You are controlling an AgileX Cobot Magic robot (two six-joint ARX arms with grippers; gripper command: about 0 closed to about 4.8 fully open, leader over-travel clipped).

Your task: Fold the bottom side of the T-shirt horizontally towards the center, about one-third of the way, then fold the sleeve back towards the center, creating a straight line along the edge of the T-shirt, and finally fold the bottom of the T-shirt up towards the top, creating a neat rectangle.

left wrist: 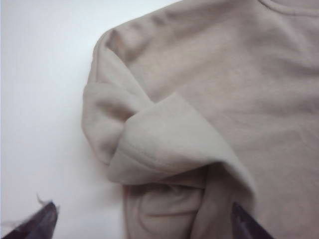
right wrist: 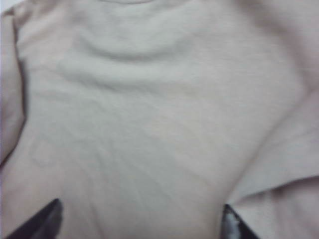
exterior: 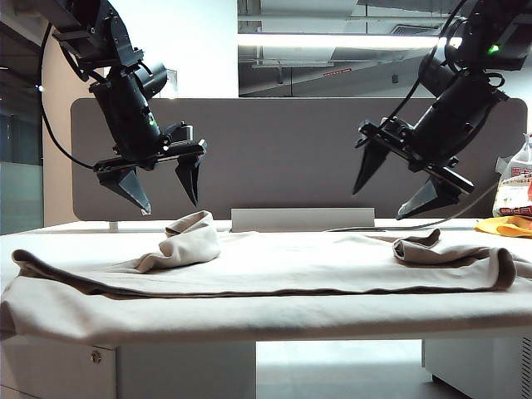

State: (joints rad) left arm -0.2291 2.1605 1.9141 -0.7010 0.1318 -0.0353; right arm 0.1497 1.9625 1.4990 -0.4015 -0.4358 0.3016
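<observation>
The T-shirt (exterior: 274, 270) lay partly folded, a sleeve (exterior: 189, 241) bunched, while the left gripper (exterior: 162, 184) and the right gripper (exterior: 399, 183) hung open above it, so the bottom fold seemingly remained.

A grey panel (exterior: 291, 158) stands behind the white table (exterior: 50, 237). At far right lie a yellow cloth (exterior: 509, 225) and a bag (exterior: 515, 187).

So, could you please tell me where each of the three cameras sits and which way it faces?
Exterior view: low, at table height, facing both arms; left gripper and right gripper hang open above the T-shirt.
Left wrist view: on the left arm, looking down at a folded sleeve; both fingertips show.
Right wrist view: on the right arm, looking down at the shirt's body; fingertips show.
All three views share the T-shirt.
</observation>
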